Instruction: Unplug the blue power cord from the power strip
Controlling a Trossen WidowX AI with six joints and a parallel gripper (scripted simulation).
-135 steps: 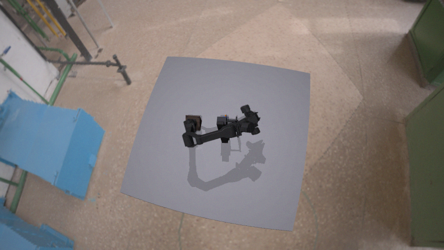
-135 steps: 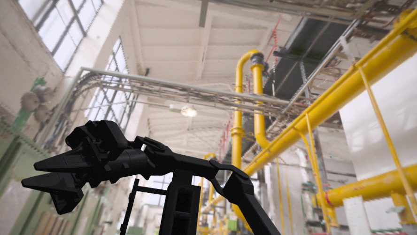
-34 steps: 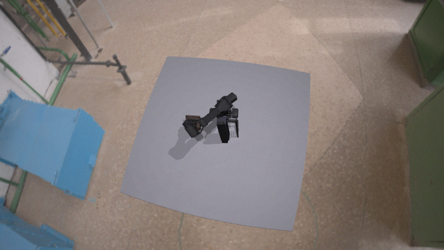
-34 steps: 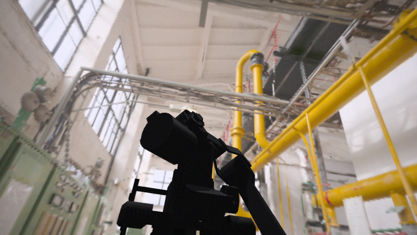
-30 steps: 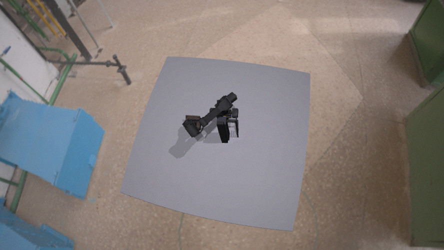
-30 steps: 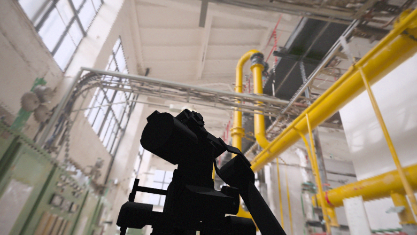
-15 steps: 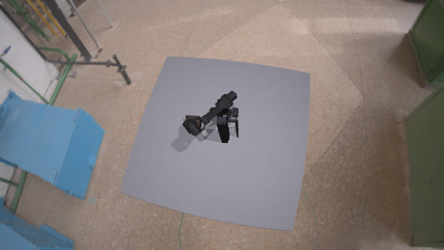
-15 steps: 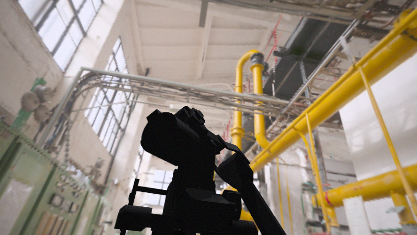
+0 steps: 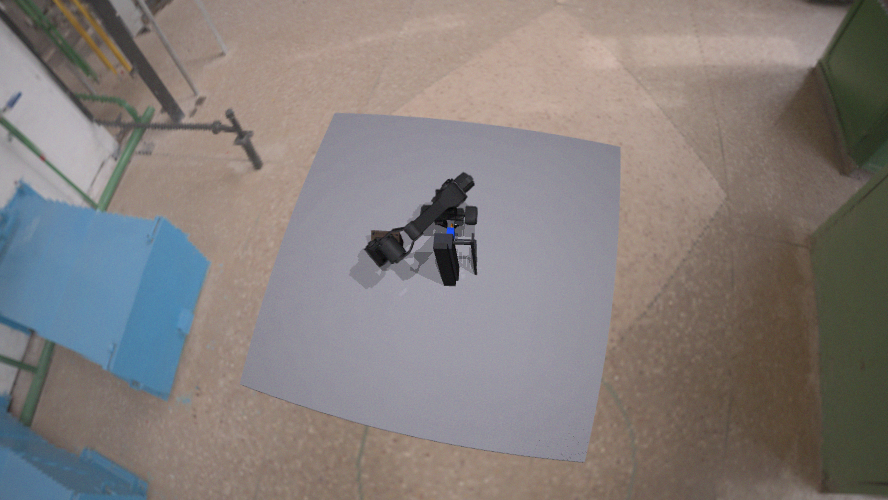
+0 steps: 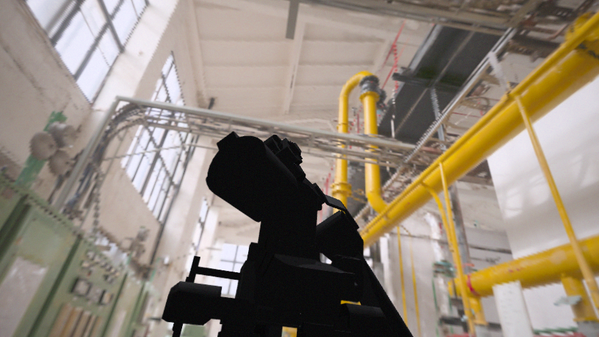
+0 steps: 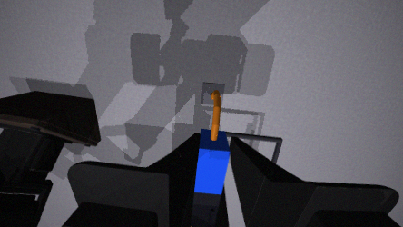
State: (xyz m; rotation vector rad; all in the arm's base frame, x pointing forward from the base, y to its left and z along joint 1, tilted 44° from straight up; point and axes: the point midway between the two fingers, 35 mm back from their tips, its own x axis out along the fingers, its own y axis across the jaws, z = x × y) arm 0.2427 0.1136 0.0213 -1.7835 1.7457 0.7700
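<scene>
From the top, the arm bends over the gray surface (image 9: 385, 347), and a bit of the blue plug (image 9: 450, 231) shows just beside the far end of the black power strip (image 9: 446, 263). The outside view shows only the dark arm, so the gripper is hidden there. In the wrist view, the end effector (image 11: 211, 170) has its fingers open on both sides of the blue plug, and an orange cord (image 11: 215, 113) sticks out of the far end.

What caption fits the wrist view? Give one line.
Gripper open around the blue plug, orange cord trailing ahead.

Arm: black silhouetted robot arm (image 10: 280, 251), seen from below.
Claw: cannot be made out.
Background: thick yellow overhead pipes (image 10: 481, 137), tall paned windows (image 10: 157, 154).
</scene>
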